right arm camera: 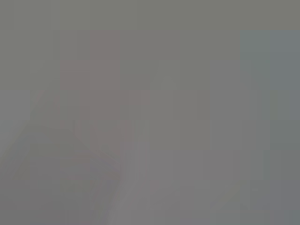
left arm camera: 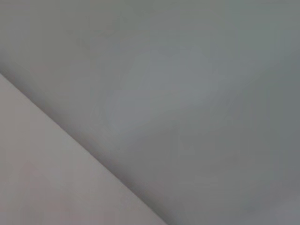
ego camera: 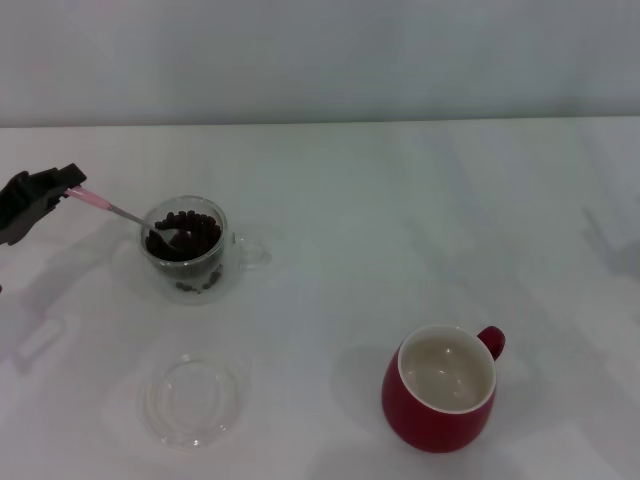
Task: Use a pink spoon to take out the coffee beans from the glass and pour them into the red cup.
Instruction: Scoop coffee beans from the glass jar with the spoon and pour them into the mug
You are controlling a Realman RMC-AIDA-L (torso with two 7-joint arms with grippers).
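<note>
One spoon matters now: the pink spoon [ego camera: 112, 208] has its metal bowl down among the coffee beans [ego camera: 182, 237] inside the glass [ego camera: 187, 248]. Its long axis slopes up and away from the glass toward the robot's left, where the left gripper [ego camera: 62, 194] pinches the pink handle's end. The red cup [ego camera: 440, 389] stands well apart from the glass, on its other side and nearer the robot, so the loaded spoon will likely have to travel rightward. A clear saucer [ego camera: 195, 399] lies near the glass. No right gripper is seen.
</note>
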